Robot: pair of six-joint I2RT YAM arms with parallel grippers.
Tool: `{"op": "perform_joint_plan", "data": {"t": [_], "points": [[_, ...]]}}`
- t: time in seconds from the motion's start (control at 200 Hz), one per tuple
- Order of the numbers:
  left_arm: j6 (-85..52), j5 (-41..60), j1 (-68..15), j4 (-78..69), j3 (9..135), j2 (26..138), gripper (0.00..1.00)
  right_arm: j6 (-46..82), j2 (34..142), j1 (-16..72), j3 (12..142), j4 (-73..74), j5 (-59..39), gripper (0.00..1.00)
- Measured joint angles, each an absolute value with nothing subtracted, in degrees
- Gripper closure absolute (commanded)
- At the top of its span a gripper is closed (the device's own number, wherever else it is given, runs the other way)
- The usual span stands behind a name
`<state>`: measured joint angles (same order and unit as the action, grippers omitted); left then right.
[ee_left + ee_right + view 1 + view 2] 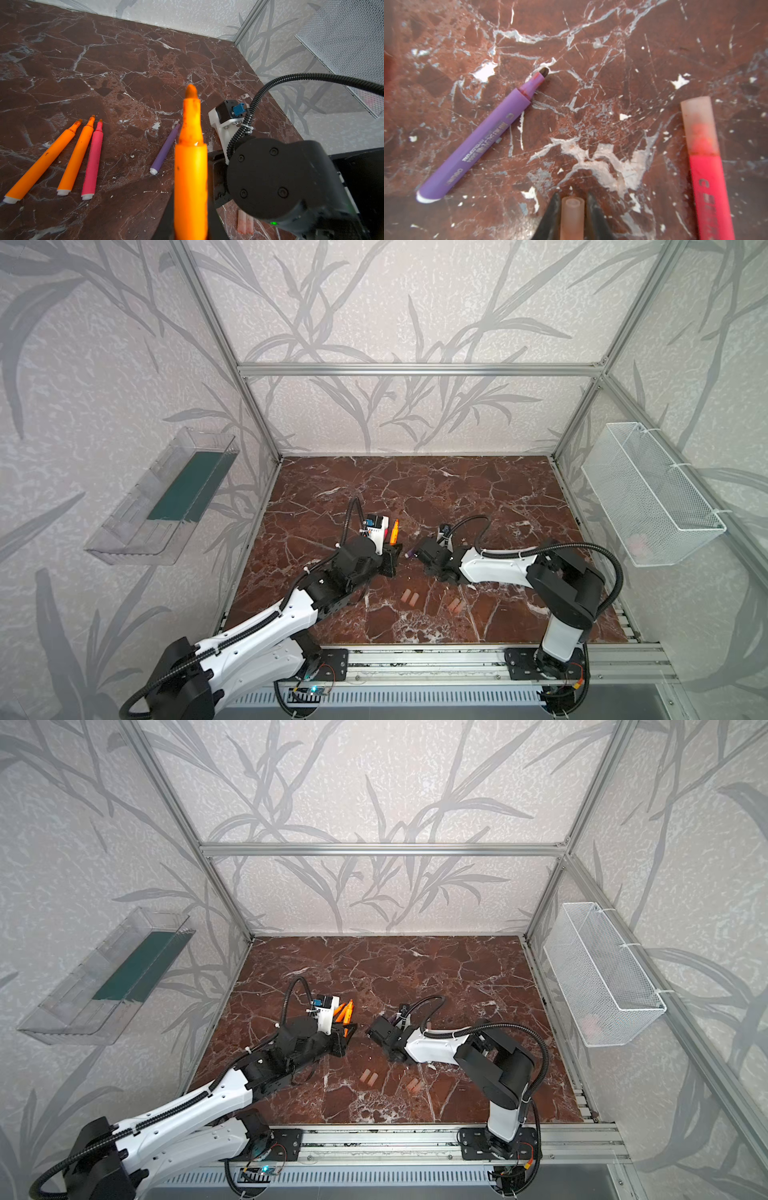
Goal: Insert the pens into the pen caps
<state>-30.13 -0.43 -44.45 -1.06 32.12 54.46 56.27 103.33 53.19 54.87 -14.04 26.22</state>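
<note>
A: Though its butt is cut off, the left gripper clamps one orange pen; five pens lie on the table.
B: Right gripper pinches one cap; four caps lie paired there.

Pale walls printed with grey leafy stems close in on three sides, braced by an aluminium frame. The tabletop is red-brown marble veined white. A clear plastic bin hangs on the left wall, a white mesh basket on the right
</note>
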Motion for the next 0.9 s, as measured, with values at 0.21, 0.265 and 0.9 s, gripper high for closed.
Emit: {"op": "perform_joint_plan", "data": {"t": [0.21, 0.265, 0.9], "points": [[-30.13, -0.43, -44.45, -1.06, 32.12, 54.46, 1.00, 56.38, 102.83, 53.21, 53.84, -12.88, 26.52, 0.90], [-30.13, -0.43, -44.45, -1.06, 32.12, 54.46, 1.00, 56.53, 102.26, 53.21, 53.01, -12.05, 26.44, 0.91], [-29.56, 5.37, -44.45, -2.85, 32.14, 58.15, 1.00, 57.01, 75.40, 53.23, 42.24, -9.98, 23.92, 0.94]]}}
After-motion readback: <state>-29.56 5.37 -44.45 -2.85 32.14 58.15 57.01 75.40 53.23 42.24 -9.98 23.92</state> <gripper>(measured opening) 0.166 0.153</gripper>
